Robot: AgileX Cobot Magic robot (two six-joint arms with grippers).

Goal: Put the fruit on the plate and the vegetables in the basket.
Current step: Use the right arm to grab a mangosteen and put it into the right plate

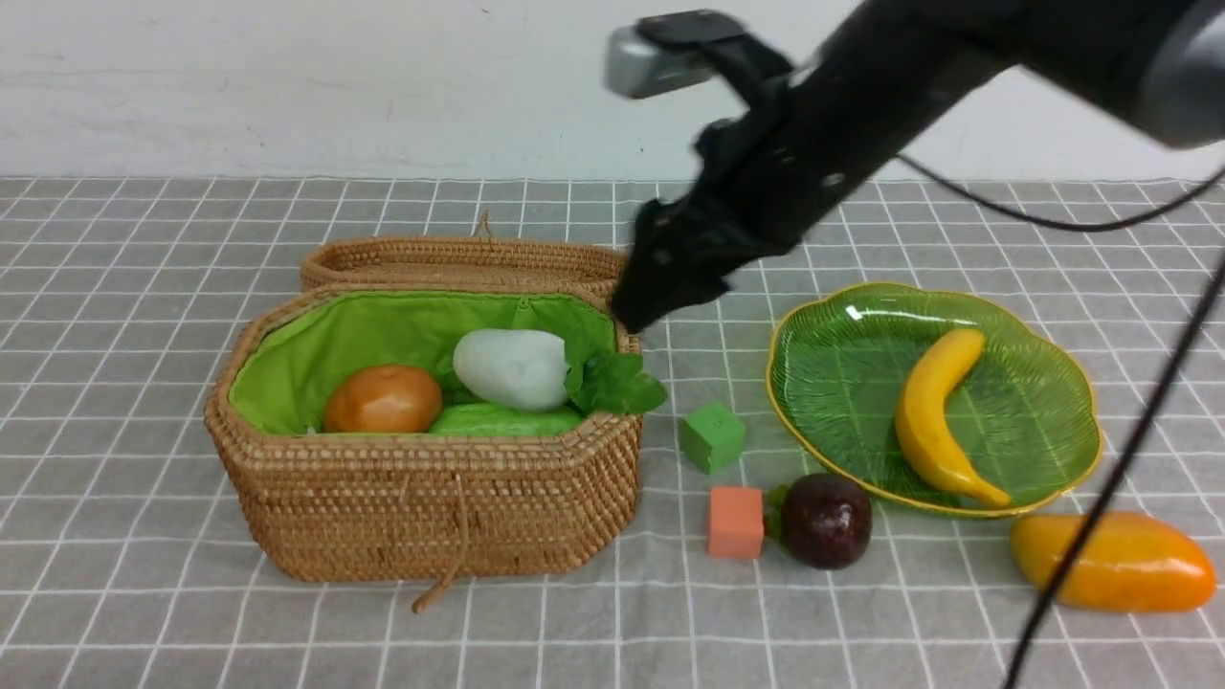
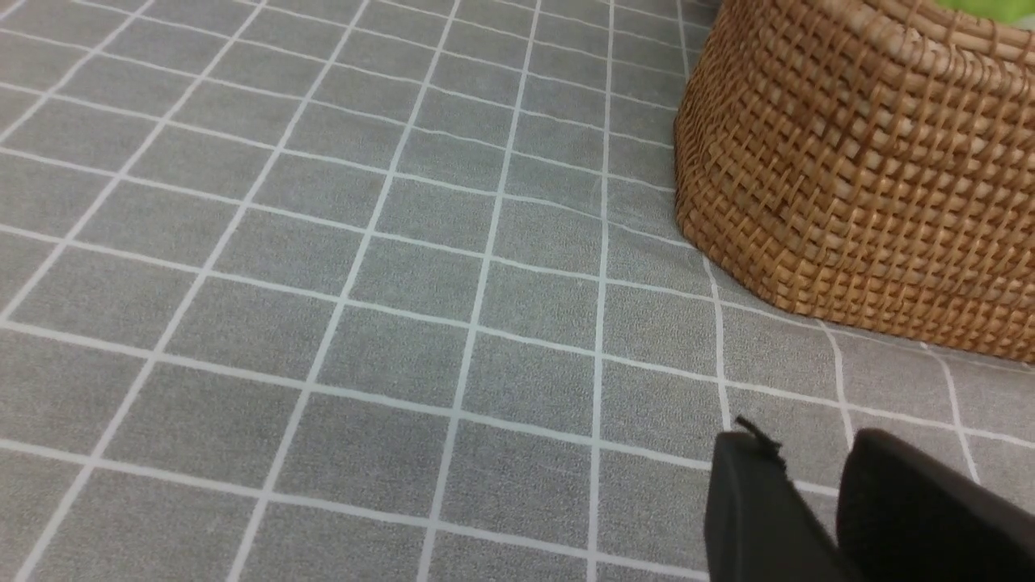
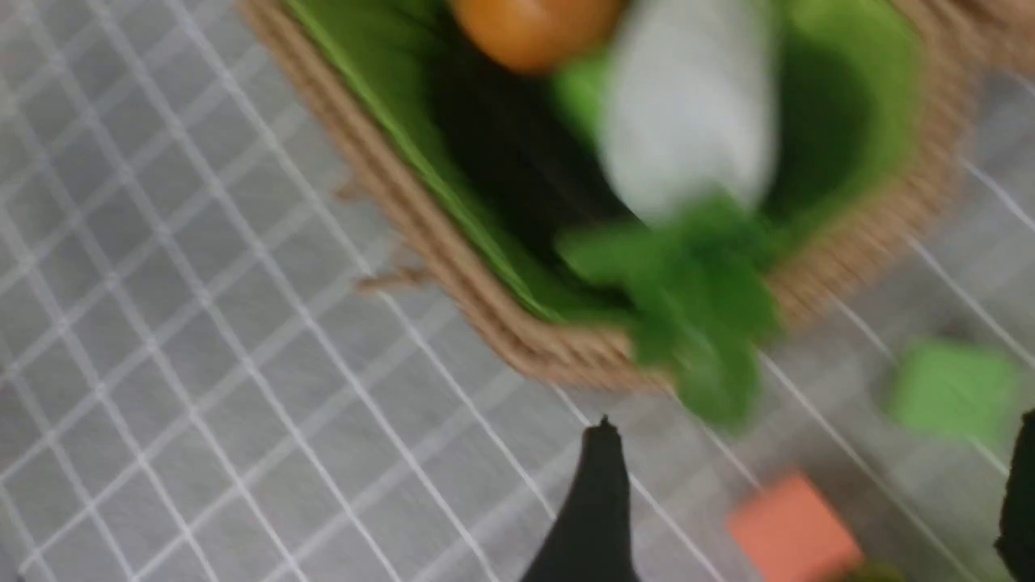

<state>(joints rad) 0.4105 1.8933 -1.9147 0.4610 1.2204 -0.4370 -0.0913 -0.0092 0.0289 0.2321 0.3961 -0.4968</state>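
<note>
Fruit: two of three not yet on the plate.

- Mango, lower right of front frame, on the cloth just beside the plate's near rim.
- Round purple fruit, lower centre-right, touching the orange cube.
- Banana lies on the plate.
- Basket, centre-left, holds potato, radish and gourd. Radish leaves hang over its right rim.
- Left gripper: low over cloth beside the basket, fingers nearly together, holding nothing.
- Right gripper: above the basket's far right corner, fingers spread wide, empty.

Risks:
- The glossy round fruit may squirt from the fingers or roll.
- A wide grasp could catch the cube too.
- Reaching for the mango could knock the plate rim.
</note>
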